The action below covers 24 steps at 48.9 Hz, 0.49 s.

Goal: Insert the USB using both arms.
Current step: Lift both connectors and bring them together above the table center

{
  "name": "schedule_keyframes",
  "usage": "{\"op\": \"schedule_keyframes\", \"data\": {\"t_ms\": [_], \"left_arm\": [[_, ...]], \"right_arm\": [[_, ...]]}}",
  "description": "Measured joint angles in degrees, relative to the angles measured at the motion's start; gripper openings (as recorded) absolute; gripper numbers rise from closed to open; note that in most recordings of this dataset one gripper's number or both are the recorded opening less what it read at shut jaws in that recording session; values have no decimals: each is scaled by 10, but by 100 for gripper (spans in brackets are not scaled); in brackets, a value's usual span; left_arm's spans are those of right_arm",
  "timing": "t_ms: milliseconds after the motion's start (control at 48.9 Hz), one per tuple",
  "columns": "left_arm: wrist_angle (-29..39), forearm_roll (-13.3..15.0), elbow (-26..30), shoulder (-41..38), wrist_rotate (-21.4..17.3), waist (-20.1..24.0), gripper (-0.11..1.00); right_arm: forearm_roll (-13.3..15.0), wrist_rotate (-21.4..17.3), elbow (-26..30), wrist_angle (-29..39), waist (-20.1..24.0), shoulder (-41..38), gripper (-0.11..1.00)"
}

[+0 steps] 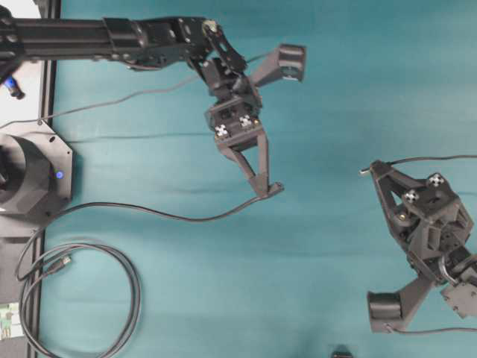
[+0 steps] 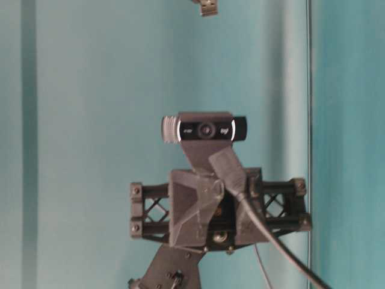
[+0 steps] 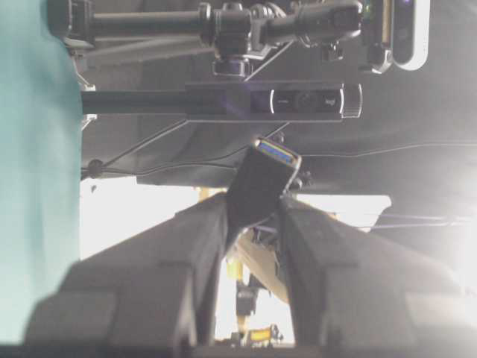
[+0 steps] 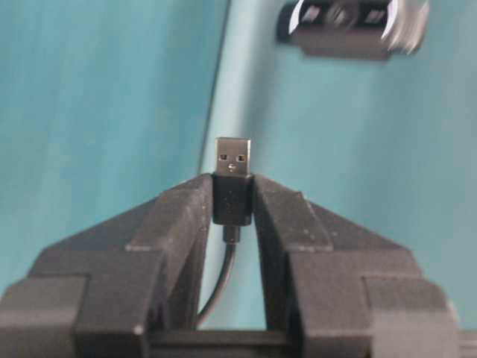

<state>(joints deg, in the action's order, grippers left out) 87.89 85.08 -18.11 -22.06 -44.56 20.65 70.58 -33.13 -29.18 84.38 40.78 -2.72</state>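
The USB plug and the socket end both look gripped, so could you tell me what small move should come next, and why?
Probably bring the right gripper leftward toward the left gripper. The USB sits clamped with its silver tip clear of the fingers, and the socket end is likewise clamped, but overhead a wide stretch of table separates them, unaligned.

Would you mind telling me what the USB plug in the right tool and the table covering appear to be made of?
The USB plug seems to have a bare metal tip, silvery with two small square holes, and a matte black body, probably moulded plastic. The table covering looks like a teal matte sheet, perhaps fabric or paper: it shows no glare, only faint creases. Its texture is too fine to settle which.
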Motion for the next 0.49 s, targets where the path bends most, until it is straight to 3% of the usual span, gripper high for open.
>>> {"op": "schedule_keyframes", "data": {"t_ms": [286, 491], "left_arm": [[5, 0, 45, -40, 6, -22, 24], [7, 0, 56, -47, 15, -25, 24]], "right_arm": [[33, 21, 1, -18, 4, -4, 22], [36, 30, 0, -58, 4, -4, 22]]}}
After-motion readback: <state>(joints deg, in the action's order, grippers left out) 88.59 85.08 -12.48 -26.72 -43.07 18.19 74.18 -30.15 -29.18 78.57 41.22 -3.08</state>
